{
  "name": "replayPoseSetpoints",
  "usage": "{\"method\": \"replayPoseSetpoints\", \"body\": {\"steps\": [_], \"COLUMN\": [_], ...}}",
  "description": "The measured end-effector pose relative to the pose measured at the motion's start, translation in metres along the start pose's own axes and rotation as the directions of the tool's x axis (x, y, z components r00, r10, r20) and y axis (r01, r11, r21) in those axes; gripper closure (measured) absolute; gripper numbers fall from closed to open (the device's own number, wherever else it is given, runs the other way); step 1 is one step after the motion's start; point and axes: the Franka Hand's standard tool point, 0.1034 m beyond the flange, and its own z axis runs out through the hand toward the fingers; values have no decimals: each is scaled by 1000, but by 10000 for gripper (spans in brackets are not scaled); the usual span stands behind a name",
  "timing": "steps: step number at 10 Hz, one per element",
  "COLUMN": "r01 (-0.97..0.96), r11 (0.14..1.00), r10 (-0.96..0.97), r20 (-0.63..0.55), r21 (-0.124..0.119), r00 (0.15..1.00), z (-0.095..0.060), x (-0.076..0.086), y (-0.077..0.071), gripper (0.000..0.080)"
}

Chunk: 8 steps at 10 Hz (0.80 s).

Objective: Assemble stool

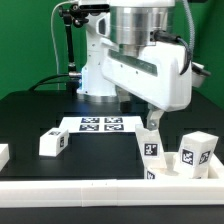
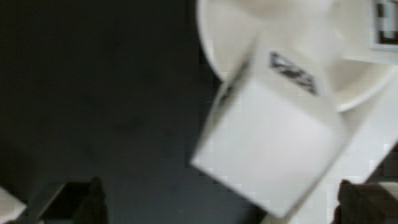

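Wrist view shows the pincer point(image 2: 222, 200) spread wide near a tilted leg point(image 2: 276, 140); exterior view alone shows the loose leg point(image 1: 52, 143).

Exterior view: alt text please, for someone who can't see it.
A white robot arm's open gripper hangs over a tagged leg on a black table. A second leg lies toward the exterior view's left, near the marker board.

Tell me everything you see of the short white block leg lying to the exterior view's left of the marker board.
The short white block leg looks like smooth plastic, with black-and-white square tags on two faces. It lies on the black table, toward the exterior view's left of the marker board, apart from it. Only the table touches it.
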Motion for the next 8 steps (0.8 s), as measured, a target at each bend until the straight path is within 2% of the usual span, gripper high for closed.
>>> {"method": "replayPoseSetpoints", "body": {"steps": [1,2,5,7,8], "r01": [68,86,125,305,439], "r11": [998,996,992,952,898], "r10": [-68,-86,-125,-305,-439], "r20": [1,-1,-2,-1,-1], "r21": [-2,-6,-6,-8,-14], "r00": [998,996,992,952,898], "z": [1,2,4,4,5], "x": [4,9,7,8,11], "y": [16,26,23,24,29], "gripper": [151,151,151,151,151]}}
